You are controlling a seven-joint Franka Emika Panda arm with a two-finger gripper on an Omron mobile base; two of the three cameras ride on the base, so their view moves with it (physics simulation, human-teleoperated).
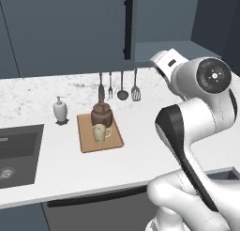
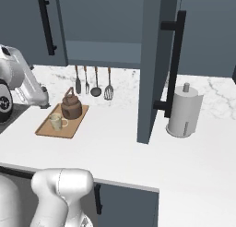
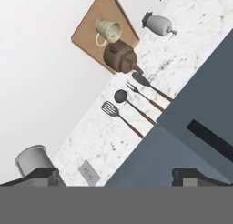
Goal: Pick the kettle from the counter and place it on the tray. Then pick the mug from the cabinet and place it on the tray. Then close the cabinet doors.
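The two-finger gripper [image 3: 116,175] gapes wide, empty. At three o'clock of it in the right base view, the tall dark blue-grey cabinet door [image 2: 154,64] stands ajar. It looks rigid and light-swinging; push its flat panel near the black bar handle [image 2: 174,64].

Open cabinet door [image 2: 151,64] juts over counter [image 2: 115,143], beside paper-towel roll [image 2: 184,111].

At eleven o'clock the mug [image 3: 108,30] and kettle [image 3: 119,56] sit on the tray [image 3: 86,27], soap bottle [image 3: 158,24] at one, utensils [image 3: 132,107] near centre, fingertips [image 3: 193,176] spread wide at bottom.
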